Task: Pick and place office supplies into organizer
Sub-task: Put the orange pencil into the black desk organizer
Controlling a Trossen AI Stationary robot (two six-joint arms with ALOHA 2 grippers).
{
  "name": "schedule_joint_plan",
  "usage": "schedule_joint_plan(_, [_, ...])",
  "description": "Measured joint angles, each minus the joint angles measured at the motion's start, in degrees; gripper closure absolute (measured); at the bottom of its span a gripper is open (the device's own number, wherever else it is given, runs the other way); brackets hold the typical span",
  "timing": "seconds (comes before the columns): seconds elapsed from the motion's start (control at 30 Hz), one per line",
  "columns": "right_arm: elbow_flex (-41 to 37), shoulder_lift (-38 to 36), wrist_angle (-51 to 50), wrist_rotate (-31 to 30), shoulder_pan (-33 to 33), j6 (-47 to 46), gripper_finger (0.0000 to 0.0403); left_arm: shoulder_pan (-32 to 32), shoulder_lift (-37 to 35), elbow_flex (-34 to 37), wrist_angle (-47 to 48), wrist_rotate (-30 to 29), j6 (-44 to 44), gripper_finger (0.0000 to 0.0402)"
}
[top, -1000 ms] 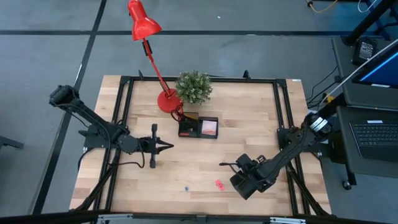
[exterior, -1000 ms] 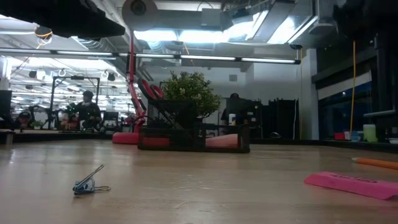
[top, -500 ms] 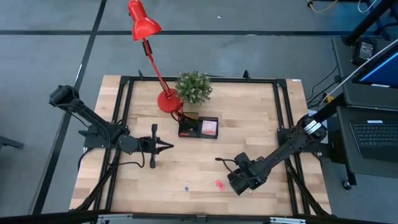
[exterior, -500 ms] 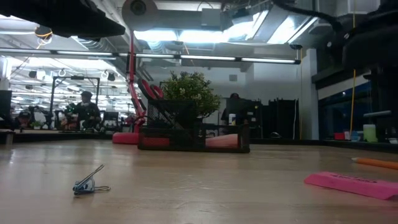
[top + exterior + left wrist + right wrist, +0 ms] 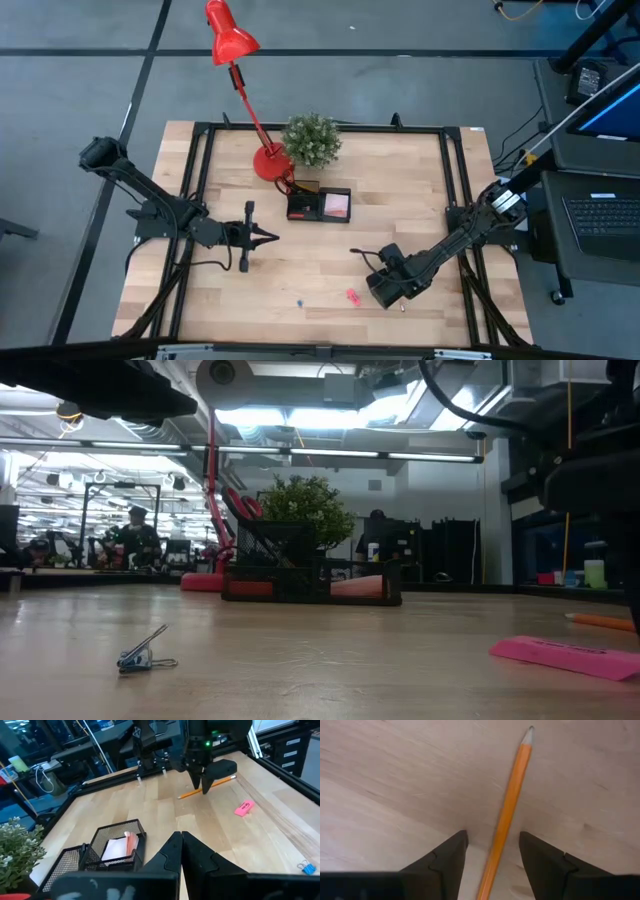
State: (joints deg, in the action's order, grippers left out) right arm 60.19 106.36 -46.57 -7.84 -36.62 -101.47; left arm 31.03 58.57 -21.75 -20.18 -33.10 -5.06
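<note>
My right claw is low over the table near the front right, fingers spread with the orange pencil lying flat between them, not pinched. The left claw is parked at the left side, pointing at the middle, fingers pressed together on nothing. The black organizer sits mid-table by the lamp base and plant, pink pad inside. A pink eraser and blue clip lie loose along the front.
</note>
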Motion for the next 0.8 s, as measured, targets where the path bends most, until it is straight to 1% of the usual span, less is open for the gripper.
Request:
schedule_joint_plan(0.17, [-0.1, 0.0, 0.1, 1.8, 0.2, 1.1, 0.0214, 0.0, 0.0, 0.0, 0.1, 0.0, 0.0, 0.0399])
schedule_joint_plan(0.37, [-0.2, 0.1, 0.5, 2.6, 0.8, 1.2, 0.0219, 0.0, 0.0, 0.0, 0.1, -0.3, -0.1, 0.04])
schedule_joint_plan(0.6, [-0.2, 0.1, 1.2, 3.1, 1.2, 1.2, 0.0256, 0.0, 0.0, 0.0, 0.2, -0.3, -0.1, 0.0399])
schedule_joint_plan(0.8, [-0.2, 0.1, 1.6, 3.0, 1.2, 1.2, 0.028, 0.0, 0.0, 0.0, 0.3, -0.3, -0.1, 0.0398])
